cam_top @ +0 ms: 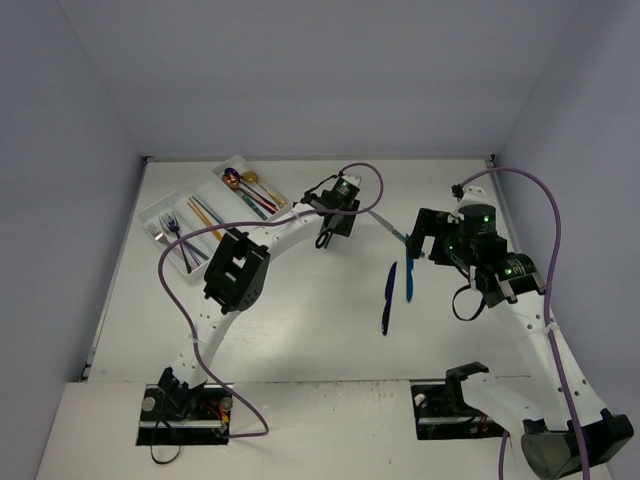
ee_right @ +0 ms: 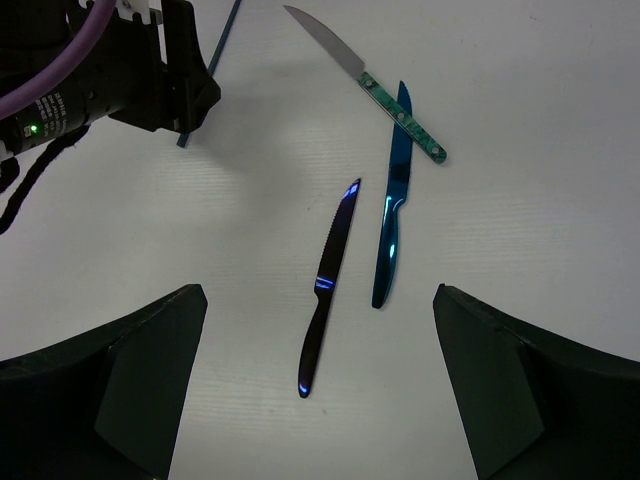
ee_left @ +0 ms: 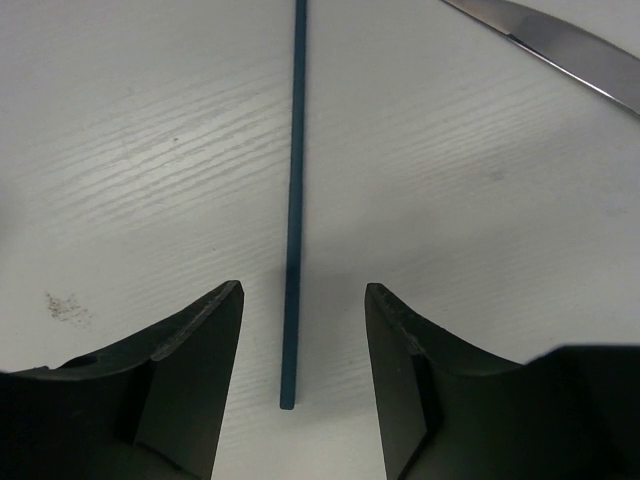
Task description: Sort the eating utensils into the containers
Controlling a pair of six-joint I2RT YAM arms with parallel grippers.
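The white tray (cam_top: pixel 149 214) stands at the far left and holds forks (cam_top: pixel 172 240), chopsticks (cam_top: pixel 205 216) and spoons (cam_top: pixel 243 184) in separate compartments. My left gripper (ee_left: pixel 303 300) is open just above the table, its fingers on either side of a teal chopstick (ee_left: pixel 293 200) lying flat. In the top view it (cam_top: pixel 328 238) is at the table's middle back. My right gripper (ee_right: pixel 318 290) is open and empty, high above a dark purple knife (ee_right: pixel 328 290) and a blue knife (ee_right: pixel 392 220). A silver knife with a green handle (ee_right: pixel 365 80) lies beyond them.
The silver knife's blade (ee_left: pixel 560 45) lies to the right of the chopstick in the left wrist view. The left gripper's body (ee_right: pixel 130 70) shows at the right wrist view's upper left. Grey walls enclose the table on three sides.
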